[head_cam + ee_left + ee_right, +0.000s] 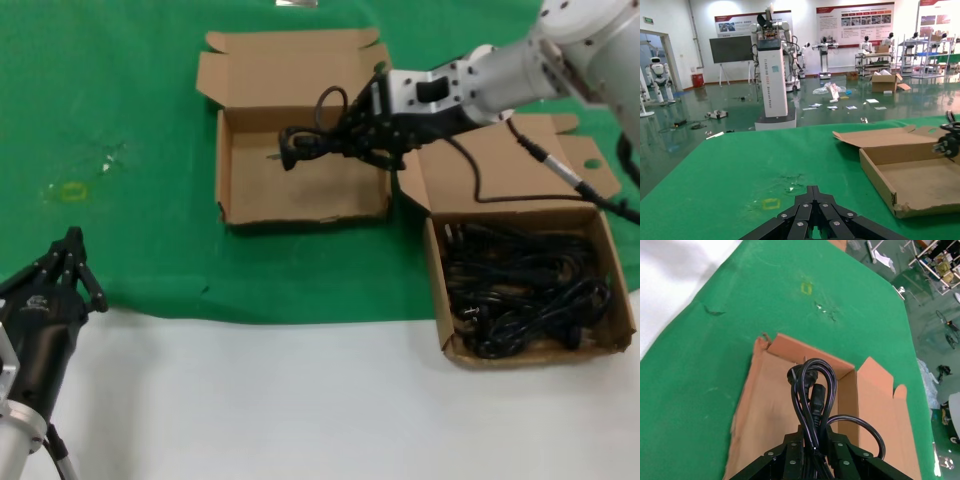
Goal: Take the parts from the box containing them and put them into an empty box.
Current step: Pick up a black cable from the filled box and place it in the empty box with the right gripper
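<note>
My right gripper (350, 136) is shut on a looped black power cord (300, 142) and holds it above the far right part of the empty wide box (300, 190). In the right wrist view the cord (810, 385) juts out between the fingers (792, 440) over the box's tray (765, 405). The squarish box (500, 165) at the right holds a pile of several black cords (520, 285). My left gripper (70, 248) is shut and empty, parked at the near left, pointing over the green mat (740, 170). The empty box (910, 175) also shows in the left wrist view.
The green mat (120, 120) covers the far part of the table; a white surface (300, 400) covers the near part. Both box lids lie open toward the far side. A small yellow mark (72, 190) is on the mat at left.
</note>
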